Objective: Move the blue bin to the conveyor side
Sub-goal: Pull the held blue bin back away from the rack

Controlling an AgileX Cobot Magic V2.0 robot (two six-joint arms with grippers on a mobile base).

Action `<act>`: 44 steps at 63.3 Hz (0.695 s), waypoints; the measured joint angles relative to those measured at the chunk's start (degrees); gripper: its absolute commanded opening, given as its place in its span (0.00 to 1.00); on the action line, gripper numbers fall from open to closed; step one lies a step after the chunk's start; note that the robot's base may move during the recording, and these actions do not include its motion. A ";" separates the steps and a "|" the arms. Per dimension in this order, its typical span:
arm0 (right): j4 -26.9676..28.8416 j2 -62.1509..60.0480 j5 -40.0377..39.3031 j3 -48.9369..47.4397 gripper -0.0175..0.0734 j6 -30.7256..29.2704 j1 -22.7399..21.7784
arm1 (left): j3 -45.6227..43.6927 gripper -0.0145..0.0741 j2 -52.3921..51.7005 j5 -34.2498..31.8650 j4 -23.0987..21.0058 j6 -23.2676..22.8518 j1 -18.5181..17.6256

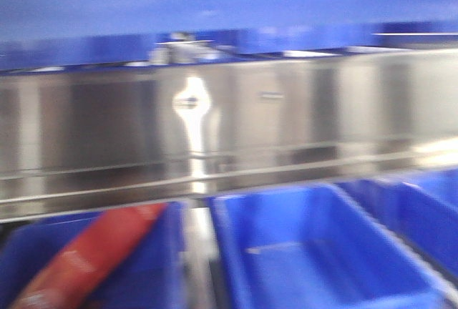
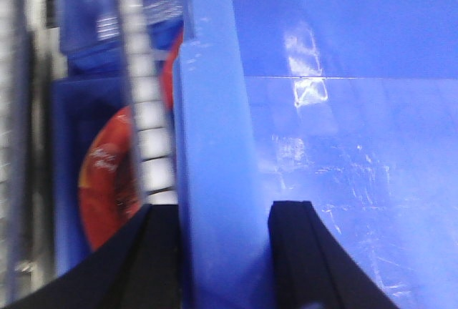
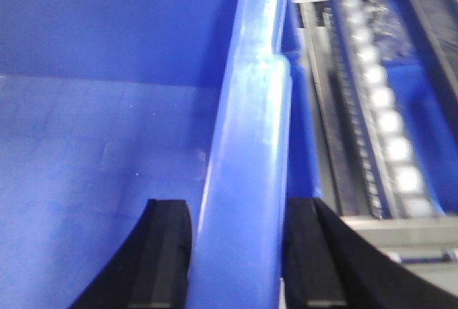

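Two grippers pinch opposite rims of the blue bin (image 2: 343, 144), left gripper (image 2: 222, 212) and right gripper (image 3: 236, 209), likely to carry it level beside the roller rack (image 3: 379, 101); no conveyor shows.

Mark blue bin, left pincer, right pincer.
blue bin (image 3: 250, 94): right wrist view, on its rolled rim.
left pincer (image 2: 223, 212): left wrist view, midway between fingertips, astride the bin wall.
right pincer (image 3: 236, 209): right wrist view, midway between fingertips, astride the rim.

Bright light, all views blurring
Glare is flaring on the steel panel (image 1: 192, 109) and the blue bin (image 2: 308, 87) (front view softest); white rollers (image 3: 390, 126) are blooming.
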 measured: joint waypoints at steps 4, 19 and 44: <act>0.00 0.00 -0.13 0.00 0.11 0.00 0.00 | 0.00 0.15 0.00 0.00 0.00 0.00 0.00; 0.00 0.00 -0.13 0.00 0.11 0.00 0.00 | 0.00 0.15 0.00 0.00 0.00 0.00 0.00; 0.00 0.00 -0.13 0.00 0.11 0.00 0.00 | 0.00 0.15 0.00 0.00 0.00 0.00 0.00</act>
